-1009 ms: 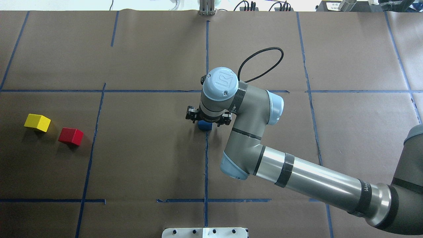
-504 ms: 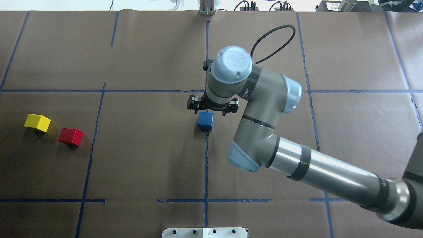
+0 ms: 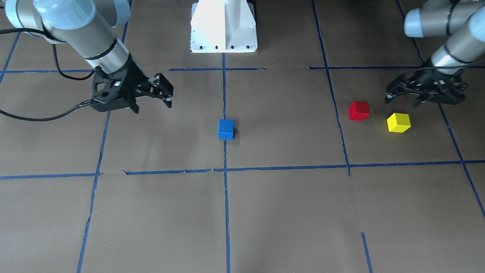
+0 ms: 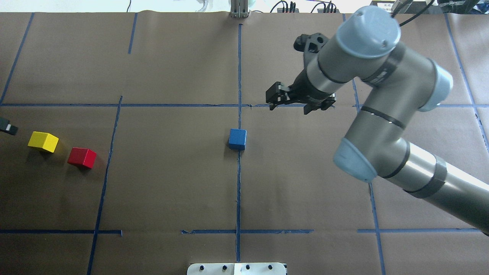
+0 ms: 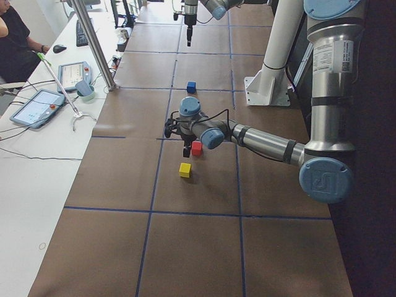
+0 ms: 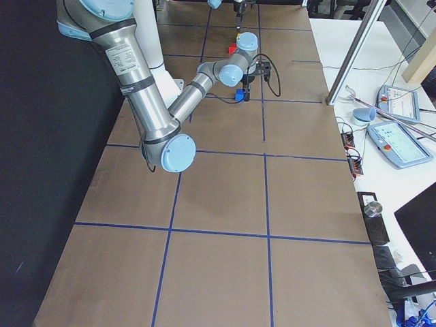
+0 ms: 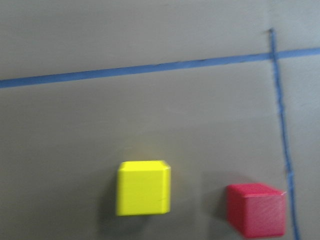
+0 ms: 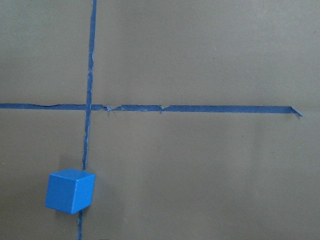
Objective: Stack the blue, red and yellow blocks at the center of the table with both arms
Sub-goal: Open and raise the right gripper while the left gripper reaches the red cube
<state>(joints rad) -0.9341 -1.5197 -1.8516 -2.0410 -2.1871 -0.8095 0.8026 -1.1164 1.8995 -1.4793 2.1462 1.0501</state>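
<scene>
Right, front-facing view first. You have the blue block (image 3: 226,129) sitting alone at frame centre, squarely on the vertical blue tape line (image 3: 226,204) of the brown paper-covered table (image 3: 288,220). The right gripper (image 3: 151,103) hangs at upper left, jaws spread, nothing between them, well apart from the blue block. At right, the red block (image 3: 359,110) and the yellow block (image 3: 398,122) lie near each other, not touching. The left gripper (image 3: 401,101) hovers just up-frame of that pair, jaws spread and empty. The white robot base (image 3: 223,26) is at top centre.

Overhead view: blue block at centre on the tape line. The right gripper is up and to the right of it, released, with bare table beneath. Yellow and red blocks sit at far left. Only a dark sliver of the left gripper shows at the left edge, beside the yellow block.

Left side view: the near arm's gripper stands over the red block, with the yellow block just below it in frame.

Right side view: the near arm's gripper overlaps the blue block in frame.

Left wrist view, blurred: yellow block at lower centre, red block at lower right, a gap between them.

Right wrist view: blue block at lower left, on the tape line.
</scene>
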